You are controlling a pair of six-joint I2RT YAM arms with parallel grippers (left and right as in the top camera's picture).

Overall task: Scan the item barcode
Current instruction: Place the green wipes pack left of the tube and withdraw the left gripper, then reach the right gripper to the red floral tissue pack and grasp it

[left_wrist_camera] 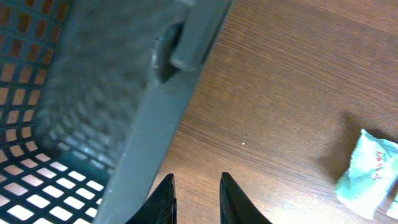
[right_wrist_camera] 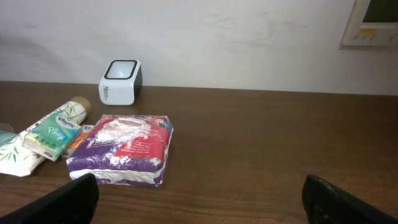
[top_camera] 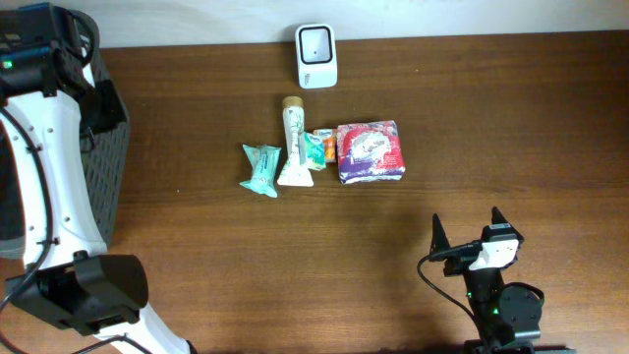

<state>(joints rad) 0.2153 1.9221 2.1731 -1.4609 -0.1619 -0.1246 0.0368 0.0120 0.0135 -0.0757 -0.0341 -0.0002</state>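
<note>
The white barcode scanner (top_camera: 315, 56) stands at the table's far edge, also in the right wrist view as scanner (right_wrist_camera: 121, 82). In front of it lie a teal packet (top_camera: 261, 168), a white-green tube (top_camera: 293, 143), a small orange-teal item (top_camera: 319, 146) and a purple-red pack (top_camera: 371, 151). My left gripper (top_camera: 106, 106) hovers over the grey basket's right rim (left_wrist_camera: 149, 137). Its jaws (left_wrist_camera: 196, 186) stand narrowly apart with only bare table between them, and the teal packet (left_wrist_camera: 368, 174) lies to its right. My right gripper (top_camera: 465, 234) rests wide open near the front edge, aimed to the right of the purple pack (right_wrist_camera: 124, 149).
The grey mesh basket (top_camera: 103, 167) stands at the table's left side under the white left arm (top_camera: 49, 167). The tube (right_wrist_camera: 53, 134) lies left of the purple pack. Brown tabletop stretches between the items and the right gripper (right_wrist_camera: 199, 199).
</note>
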